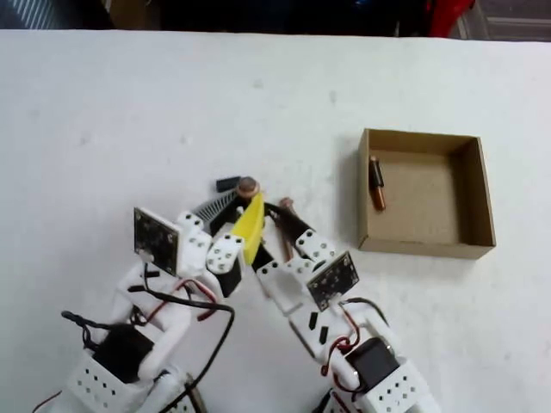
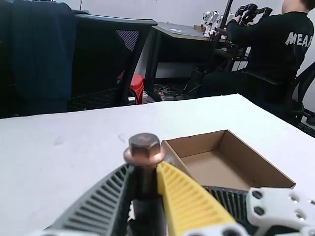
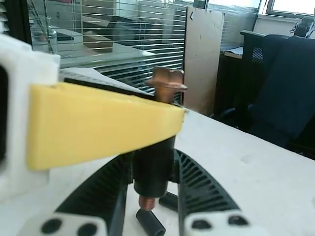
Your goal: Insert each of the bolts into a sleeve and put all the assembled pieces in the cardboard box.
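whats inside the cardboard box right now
One assembled piece lies in the cardboard box against a side wall: a black sleeve with its copper bolt poking out. The rest of the floor is bare. The sleeve covers the bolt's shank.

Looking over the table (image 1: 129, 103), I can make out no lettering, number or label on it. The cardboard box (image 1: 426, 249) is plain brown on every wall that shows, with no readable print, sticker or mark. The small boards on the arms' wrists carry markings too fine to read.
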`<state>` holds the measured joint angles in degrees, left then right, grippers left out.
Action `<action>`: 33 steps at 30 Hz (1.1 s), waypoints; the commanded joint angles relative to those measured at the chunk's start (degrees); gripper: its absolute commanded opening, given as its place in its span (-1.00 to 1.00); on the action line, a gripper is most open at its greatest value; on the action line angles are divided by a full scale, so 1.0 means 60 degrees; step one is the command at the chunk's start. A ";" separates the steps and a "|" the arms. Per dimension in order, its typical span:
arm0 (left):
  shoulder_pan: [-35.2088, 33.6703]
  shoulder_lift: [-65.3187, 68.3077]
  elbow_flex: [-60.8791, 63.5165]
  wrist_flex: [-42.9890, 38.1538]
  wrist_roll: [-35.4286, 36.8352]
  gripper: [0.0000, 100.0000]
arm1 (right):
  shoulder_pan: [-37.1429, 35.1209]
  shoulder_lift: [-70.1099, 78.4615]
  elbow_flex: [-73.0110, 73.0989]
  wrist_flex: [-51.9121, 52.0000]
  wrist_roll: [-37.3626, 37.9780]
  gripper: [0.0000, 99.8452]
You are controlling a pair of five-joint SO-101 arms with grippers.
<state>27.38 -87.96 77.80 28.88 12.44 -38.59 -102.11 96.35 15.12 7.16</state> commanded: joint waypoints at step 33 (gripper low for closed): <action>0.1121 -0.0081 -0.0733 0.0864 -0.0103 -0.71 | 0.0154 -0.0168 0.0088 -0.0212 0.0015 -0.97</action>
<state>30.20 -88.84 76.13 33.27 12.09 -37.80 -102.20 96.35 15.12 7.25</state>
